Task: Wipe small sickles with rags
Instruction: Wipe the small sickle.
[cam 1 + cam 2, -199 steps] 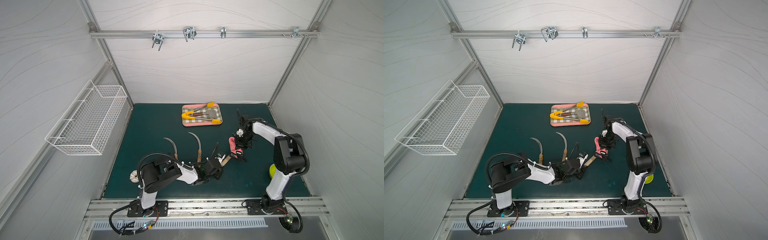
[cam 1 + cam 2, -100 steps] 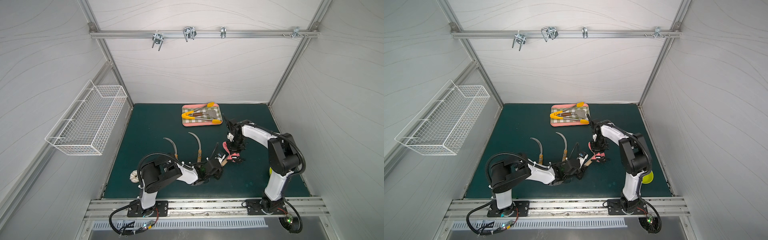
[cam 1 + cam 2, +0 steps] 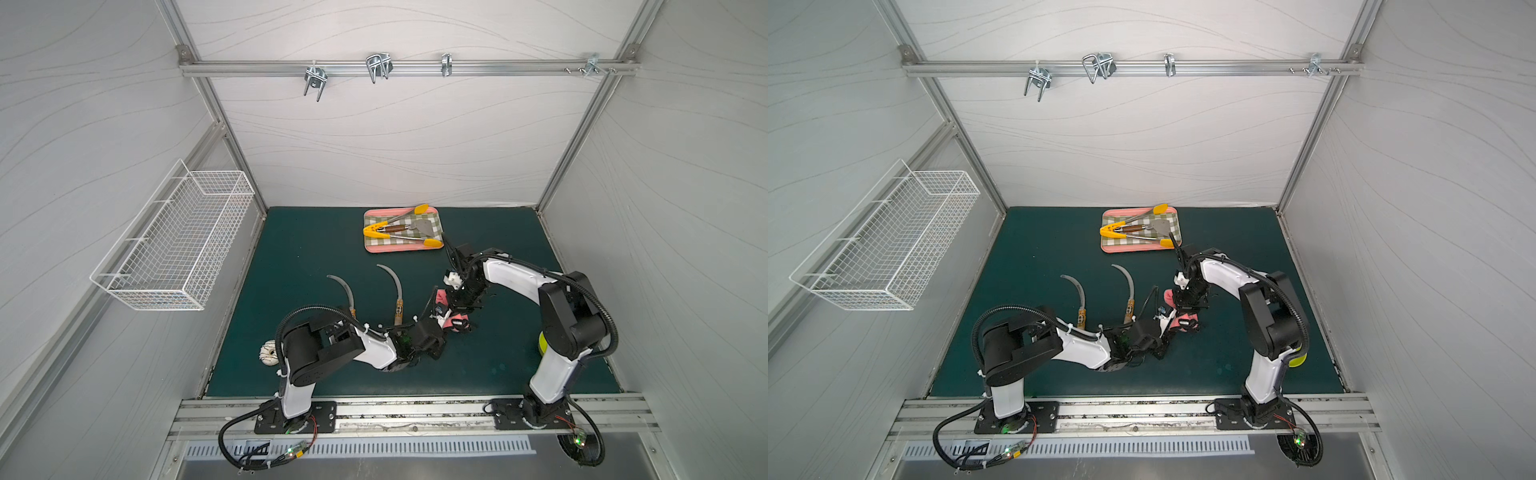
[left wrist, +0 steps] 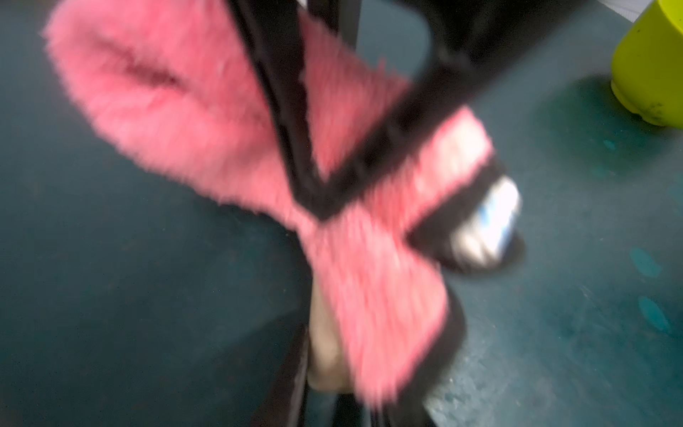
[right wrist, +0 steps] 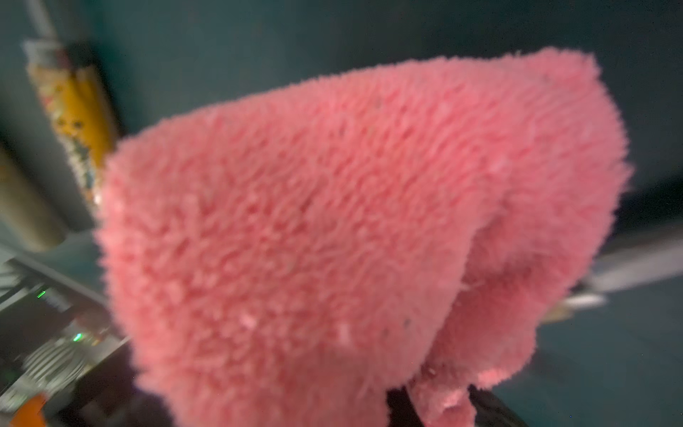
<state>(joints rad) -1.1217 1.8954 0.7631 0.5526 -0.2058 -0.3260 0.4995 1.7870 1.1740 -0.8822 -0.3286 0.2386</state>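
Note:
Two small sickles lie side by side on the green mat, one (image 3: 348, 296) to the left of the other (image 3: 397, 291); both show in both top views. My left gripper (image 3: 434, 323) is shut on the pale handle (image 4: 325, 344) of a third sickle. The pink fuzzy rag (image 3: 455, 322) with its black edge is draped over that sickle. My right gripper (image 3: 459, 306) is shut on the rag (image 5: 332, 222), just above and right of the left gripper. A grey blade (image 5: 635, 266) sticks out from under the cloth. The left wrist view is blurred.
A pink-rimmed checked tray (image 3: 399, 248) with yellow-tipped tongs and a spatula lies at the back. A white wire basket (image 3: 174, 241) hangs on the left wall. A yellow-green cup (image 4: 650, 66) stands by the right arm's base, and a small white ring (image 3: 269, 353) by the left arm.
My right gripper has carried the rag leftwards to the left gripper and onto the held sickle. The left arm has barely moved.

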